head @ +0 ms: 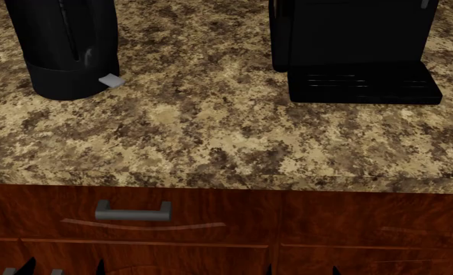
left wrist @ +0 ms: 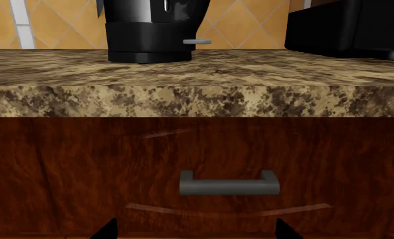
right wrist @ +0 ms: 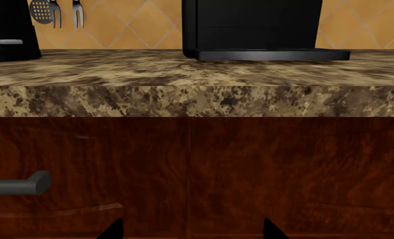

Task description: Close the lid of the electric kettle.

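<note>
The electric kettle (head: 62, 46) is a tall glossy black jug with a wider base and a light-grey switch tab (head: 110, 81), standing at the back left of the granite counter. Its lower body also shows in the left wrist view (left wrist: 153, 32) and its edge in the right wrist view (right wrist: 7, 35). Its top and the lid are cut off in every view. My left gripper (left wrist: 195, 230) and right gripper (right wrist: 191, 230) are both open and empty, held low in front of the wooden drawer fronts, well below the counter. Their fingertips (head: 100, 268) show at the head view's bottom edge.
A boxy black coffee machine (head: 356, 46) with a slotted drip tray (head: 363, 83) stands at the back right. The granite counter edge (head: 226, 177) overhangs drawers; a grey drawer handle (head: 133, 212) is below left. Utensils (right wrist: 54, 12) hang on the orange tiled wall.
</note>
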Robot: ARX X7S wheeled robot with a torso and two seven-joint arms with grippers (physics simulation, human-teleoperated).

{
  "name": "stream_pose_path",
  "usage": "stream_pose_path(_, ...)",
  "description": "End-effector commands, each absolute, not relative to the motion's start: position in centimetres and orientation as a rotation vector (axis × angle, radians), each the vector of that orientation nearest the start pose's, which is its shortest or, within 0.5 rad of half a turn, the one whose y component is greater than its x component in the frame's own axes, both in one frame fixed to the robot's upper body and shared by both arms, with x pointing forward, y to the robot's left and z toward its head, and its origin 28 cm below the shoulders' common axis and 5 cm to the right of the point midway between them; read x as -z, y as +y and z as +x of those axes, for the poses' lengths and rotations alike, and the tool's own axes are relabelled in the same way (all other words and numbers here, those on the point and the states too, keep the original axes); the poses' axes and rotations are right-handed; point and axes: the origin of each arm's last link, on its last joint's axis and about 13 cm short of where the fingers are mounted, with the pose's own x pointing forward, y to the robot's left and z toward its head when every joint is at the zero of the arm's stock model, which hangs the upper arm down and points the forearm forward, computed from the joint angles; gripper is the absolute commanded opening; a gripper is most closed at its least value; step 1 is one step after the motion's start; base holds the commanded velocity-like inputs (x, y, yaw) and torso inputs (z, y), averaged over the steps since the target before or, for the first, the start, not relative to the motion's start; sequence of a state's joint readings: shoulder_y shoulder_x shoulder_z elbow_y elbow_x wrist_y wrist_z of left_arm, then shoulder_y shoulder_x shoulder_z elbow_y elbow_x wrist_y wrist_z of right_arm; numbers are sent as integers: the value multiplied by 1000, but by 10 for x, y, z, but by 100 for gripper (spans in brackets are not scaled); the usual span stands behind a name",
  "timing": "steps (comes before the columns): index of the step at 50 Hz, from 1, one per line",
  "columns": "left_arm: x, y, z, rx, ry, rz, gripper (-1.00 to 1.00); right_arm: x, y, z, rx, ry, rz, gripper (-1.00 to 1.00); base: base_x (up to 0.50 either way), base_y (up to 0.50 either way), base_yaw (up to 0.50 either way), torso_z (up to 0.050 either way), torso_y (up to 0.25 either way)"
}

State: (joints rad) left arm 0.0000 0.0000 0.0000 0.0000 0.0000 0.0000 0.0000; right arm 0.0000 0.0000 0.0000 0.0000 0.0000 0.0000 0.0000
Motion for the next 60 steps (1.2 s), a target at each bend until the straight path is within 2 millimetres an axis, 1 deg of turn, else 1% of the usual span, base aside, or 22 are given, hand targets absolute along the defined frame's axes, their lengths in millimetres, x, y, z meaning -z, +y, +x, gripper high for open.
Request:
stream_pose_path(1, -11, 206, 212, 0, 0, 0, 100, -13, -96, 211, 0, 0, 0, 100, 0, 0, 0, 0, 0)
stream_pose_path(2, -13, 206, 210, -1, 2, -3, 100, -13, -96, 210, -1, 0, 1, 100, 0, 0, 0, 0, 0)
stream_pose_path(17, -13, 206, 211, -7, 7, 0, 100, -13, -96, 210, -4, -2, -1, 100, 0, 0, 0, 0, 0)
stream_pose_path(27, -13, 207, 210, -7, 11, 1, 100, -13, -96, 210, -6, -2, -1, 100, 0, 0, 0, 50, 7)
stream_pose_path(31, -15, 207, 209, -6, 10, -1, 100, -16, -95, 209, -9, -1, -1, 100, 0, 0, 0, 50, 9)
stream_pose_path(33, -21, 207, 207, -6, 4, -13, 100, -18, -95, 208, -12, -1, -1, 100, 0, 0, 0, 50, 8)
stream_pose_path(38, -45, 209, 195, 3, -42, -37, 100, -31, -93, 205, -39, 19, -10, 100, 0, 0, 0, 50, 8)
stream_pose_path(39, -47, 208, 194, 6, -44, -33, 100, -32, -93, 205, -41, 29, -16, 100, 0, 0, 0, 50, 6)
stream_pose_path(47, -60, 208, 183, 31, -56, -40, 100, -49, -90, 197, -85, 38, -46, 100, 0, 0, 0, 50, 8)
stream_pose_path(54, -72, 206, 176, 50, -77, -36, 100, -64, -92, 192, -97, 16, -50, 100, 0, 0, 0, 50, 7)
stream_pose_path(60, -76, 207, 174, 60, -83, -31, 100, -75, -94, 186, -97, -12, -53, 100, 0, 0, 0, 50, 8)
